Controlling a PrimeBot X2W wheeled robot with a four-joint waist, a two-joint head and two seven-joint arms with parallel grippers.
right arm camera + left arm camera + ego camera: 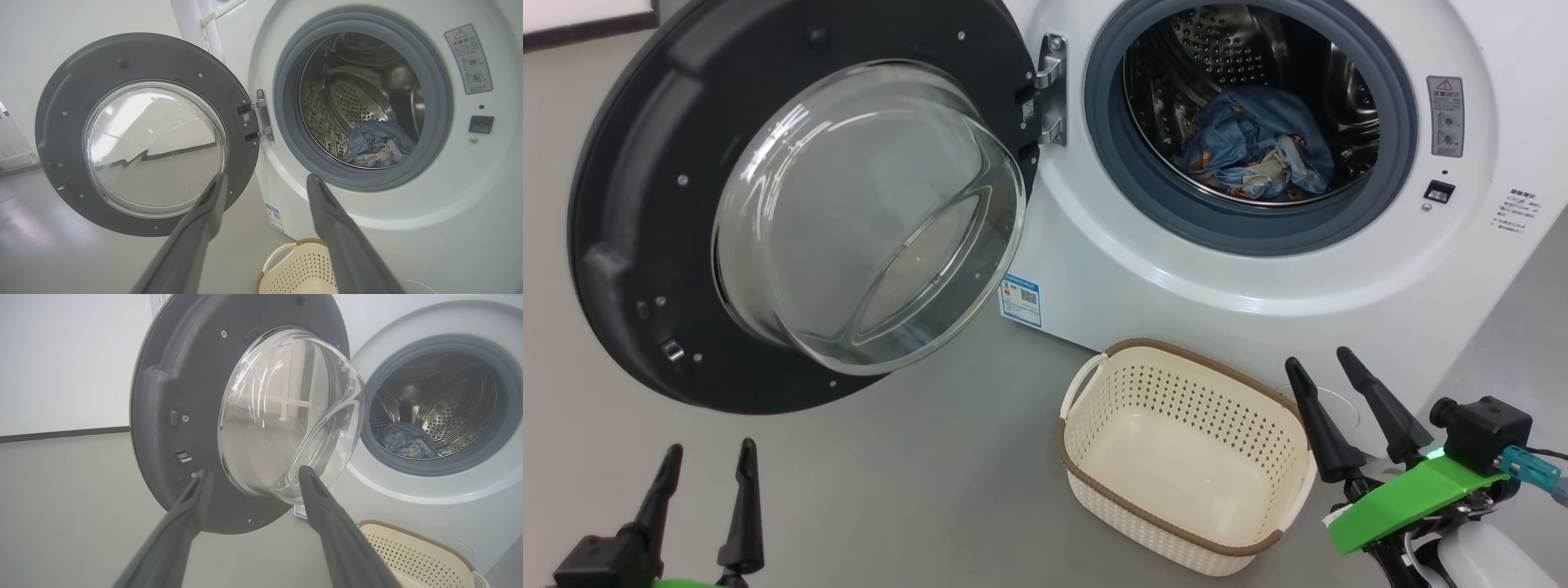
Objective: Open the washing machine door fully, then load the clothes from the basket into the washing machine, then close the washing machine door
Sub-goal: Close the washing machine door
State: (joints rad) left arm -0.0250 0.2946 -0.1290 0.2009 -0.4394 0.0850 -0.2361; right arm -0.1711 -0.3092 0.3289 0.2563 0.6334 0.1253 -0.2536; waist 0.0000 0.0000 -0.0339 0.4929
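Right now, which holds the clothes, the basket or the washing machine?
The washing machine: the blue clothes lie bunched in its steel drum. The basket on the floor in front is empty.

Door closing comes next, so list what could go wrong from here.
The clothes lie low in the drum, seemingly near the front; a fold might catch between gasket and door.
The basket stands close by the right tool; an arm swing could knock it.
The left tool, open, may slip if it pushes on the curved glass.
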